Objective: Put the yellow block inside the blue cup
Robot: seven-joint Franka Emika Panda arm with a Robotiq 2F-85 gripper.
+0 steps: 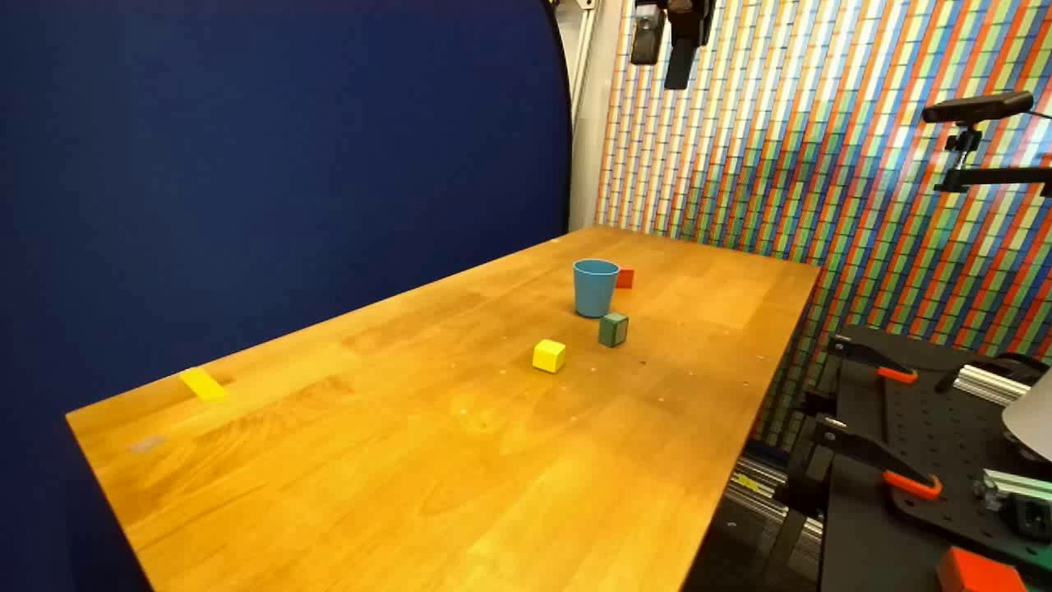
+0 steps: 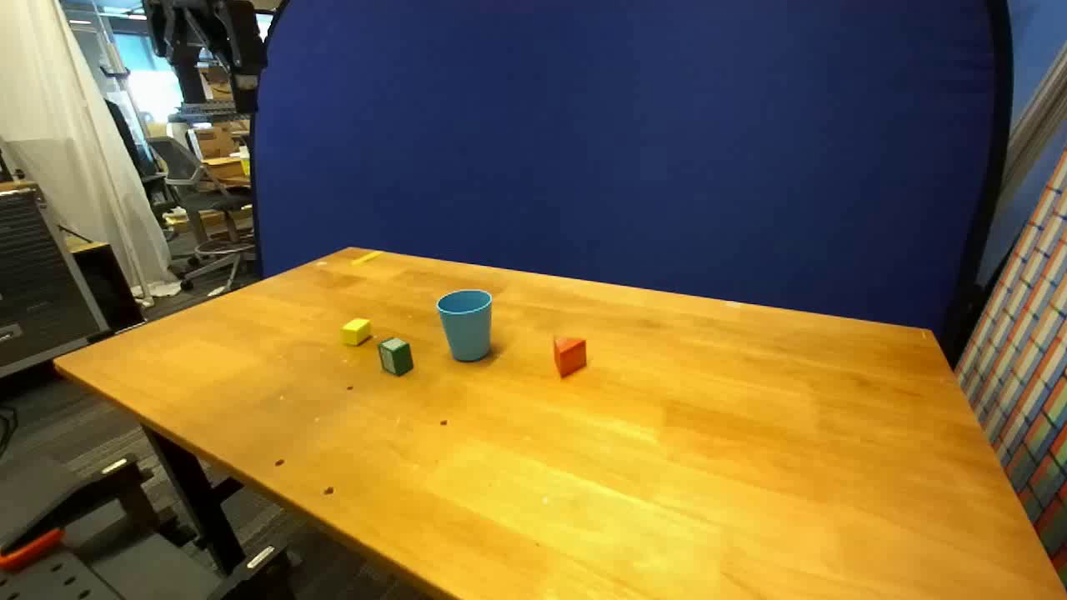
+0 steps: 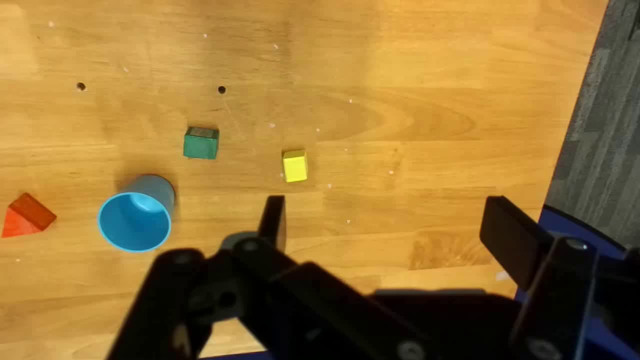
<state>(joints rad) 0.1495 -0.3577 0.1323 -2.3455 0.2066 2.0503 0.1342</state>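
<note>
Item: yellow block (image 3: pixel 295 167), qty 1. Loc.: on bench (image 3: pixel 450 125), outside blue cup (image 3: pixel 135 220) and apart from it; green block (image 3: pixel 201 143) near, just off the straight run b/w the two. Red wedge (image 2: pixel 570 356) on far side of blue cup, apart from it.

Tool: pincer (image 1: pixel 662 74), qty 1. Fingers (image 3: pixel 272 217) wide apart, nothing b/w; well above bench in both exterior views. Pick not yet made, by the look of it.

Risks (est.):
(a) Finger lands on yellow block or shoves it. Cause: poor lateral alignment; in wrist view yellow block shows nearer the cup-side finger, not mid-gap.
(b) Green block clipped. Cause: wide-set fingers coming down close by.
(c) Yellow block swivels or slips in grip. Cause: fingers meeting corners, wrist not turned to suit.
(d) Blue cup tipped. Cause: carry too low, rim struck; it looks light & prob. easily knocked.
(e) Miss, yellow block ends up outside. Cause: release off-centre over mouth.

Orient.: yellow block flat on a face; cube, no long axis evident, hence no clear heading. In wrist view its sides run approx. w/ frame edges, slight twist only. Blue cup upright, mouth up, long axis vert., rim wider than base.
</note>
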